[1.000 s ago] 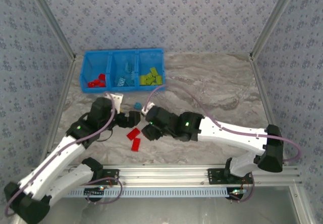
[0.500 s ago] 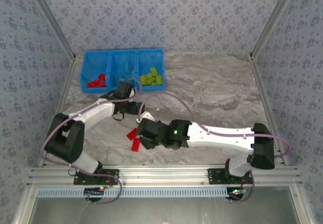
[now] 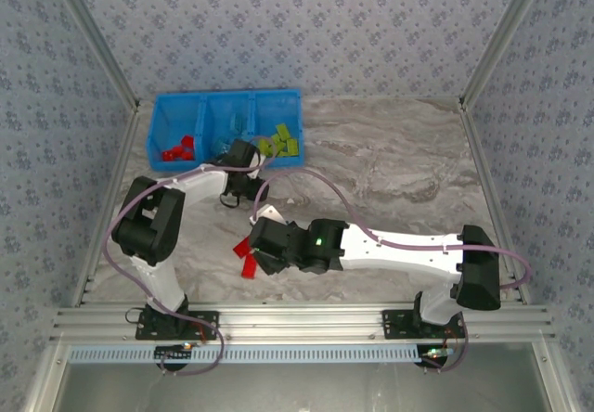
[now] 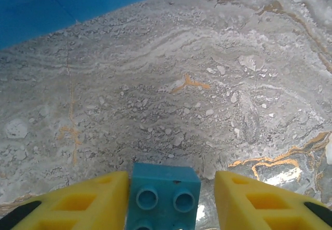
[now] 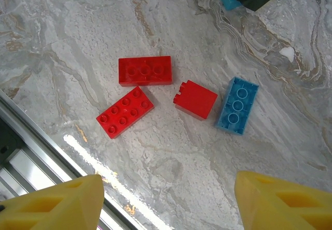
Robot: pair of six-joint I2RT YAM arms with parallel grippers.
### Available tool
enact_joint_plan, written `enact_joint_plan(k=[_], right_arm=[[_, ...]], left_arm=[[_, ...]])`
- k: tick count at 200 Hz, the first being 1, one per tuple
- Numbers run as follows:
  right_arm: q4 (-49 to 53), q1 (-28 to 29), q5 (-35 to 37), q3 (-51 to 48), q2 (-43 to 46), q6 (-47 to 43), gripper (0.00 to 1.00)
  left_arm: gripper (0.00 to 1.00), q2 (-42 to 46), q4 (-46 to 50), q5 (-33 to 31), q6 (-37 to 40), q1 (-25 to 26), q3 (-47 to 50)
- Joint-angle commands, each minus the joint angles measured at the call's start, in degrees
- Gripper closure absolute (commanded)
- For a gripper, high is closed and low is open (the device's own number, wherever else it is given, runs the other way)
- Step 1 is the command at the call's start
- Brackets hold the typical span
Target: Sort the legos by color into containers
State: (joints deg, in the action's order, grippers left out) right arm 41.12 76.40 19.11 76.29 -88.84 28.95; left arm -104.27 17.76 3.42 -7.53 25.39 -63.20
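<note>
A light blue brick (image 4: 164,196) lies between the yellow fingers of my left gripper (image 4: 171,183), studs toward the camera. It touches the left finger (image 4: 98,199), and a gap of table shows before the right finger. In the top view this gripper (image 3: 246,187) is just in front of the blue bins (image 3: 225,106). My right gripper (image 5: 168,204) hangs open above three red bricks (image 5: 144,70) (image 5: 125,112) (image 5: 195,99) and another light blue brick (image 5: 237,105). The bins hold red bricks (image 3: 176,148) on the left and yellow-green bricks (image 3: 280,141) on the right.
The bin wall (image 4: 52,2) rises just beyond the left gripper. The metal rail (image 5: 15,157) at the table's near edge runs close to the red bricks. Open marble tabletop (image 3: 399,171) stretches behind the right arm.
My left arm has reached down to the blue brick in front of the bins. My right gripper has stayed nearly in place, over the red bricks.
</note>
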Motion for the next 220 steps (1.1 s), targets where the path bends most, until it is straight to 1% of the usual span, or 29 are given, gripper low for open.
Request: enact_joint_plan(k=[1,9,23,32,41,45,47,51,57,71,86,93,116,135,151,168,183,202,210,220], right_arm=[[1.1,-0.1,1.8,1.2,1.4,1.1,0.30],[0.9,-0.2,1.8,1.1,1.4,1.0,0.30],[0.8,-0.2,1.8,1.1,1.4,1.1,0.30],[0.8,-0.2,1.9,1.1,1.6,1.2,0.30],[0.8,-0.2,1.9,1.0,1.6,1.3,0.30],[0.8,-0.3,2.0,0.9,1.7,1.4,0.30],[0.8,-0.2,2.0,0.8,1.7,1.4,0.30],[0.9,-0.2,2.1,0.8,1.8,1.4,0.30],[1.0,-0.2,2.2,0.7,1.9,1.6,0.30],[0.8,-0.2,2.3,0.5,2.6,1.7,0.30],[0.0,-0.3,3.1,-0.2,3.8,1.8,0.29],[-0.3,-0.3,4.1,-0.7,4.6,2.2,0.24],[-1.7,-0.4,8.3,-2.8,7.8,3.1,0.16],[-3.0,-0.8,10.7,-4.3,10.3,3.5,0.13],[-3.6,-1.3,11.9,-5.4,11.8,4.2,0.08],[-4.0,-1.7,12.0,-6.4,12.7,5.0,0.05],[-4.1,-1.9,11.8,-7.3,13.2,5.6,0.02],[-3.5,-2.0,11.3,-7.5,13.4,6.0,0.00],[-3.0,-2.2,11.3,-7.5,13.5,6.3,0.00],[-2.1,-2.1,11.5,-7.5,13.8,6.3,0.00]], left_arm=[[0.54,-0.5,-0.7,0.6,0.0,-0.3,1.4],[0.54,-1.0,-0.6,0.5,-0.1,-0.3,1.5],[0.51,-1.5,-0.7,-0.1,-0.2,-0.3,1.8],[0.52,-1.5,-0.7,-0.3,-0.2,-0.3,2.1],[0.59,-1.1,-0.7,-0.1,-0.3,-0.3,2.4],[0.68,-0.8,-0.7,0.2,-0.4,-0.3,2.5],[0.70,-0.6,-0.6,0.3,-0.5,-0.3,2.5],[0.73,-0.1,-0.6,0.6,-0.5,-0.2,2.7],[0.74,1.0,-0.6,1.1,-0.7,-0.2,2.9],[0.74,4.8,-0.2,1.7,-1.4,-0.1,3.5],[0.72,10.8,0.6,1.8,-2.0,0.0,4.2],[0.73,13.8,1.1,1.5,-2.2,0.0,4.1],[0.72,22.5,2.2,-3.0,-2.8,-0.9,3.1],[0.72,25.3,0.2,-7.4,-3.0,-3.2,1.3],[0.72,23.5,-3.2,-8.7,-3.2,-6.5,-0.3],[0.72,17.8,-5.1,-7.8,-4.1,-10.4,-4.2],[0.71,10.8,-3.5,-4.9,-4.3,-12.6,-10.5],[0.69,2.3,-0.6,-3.3,-3.4,-13.3,-18.5],[0.66,-0.3,0.3,-3.1,-3.0,-13.5,-21.3],[0.58,-2.3,1.3,-2.5,-2.8,-13.8,-23.7]])
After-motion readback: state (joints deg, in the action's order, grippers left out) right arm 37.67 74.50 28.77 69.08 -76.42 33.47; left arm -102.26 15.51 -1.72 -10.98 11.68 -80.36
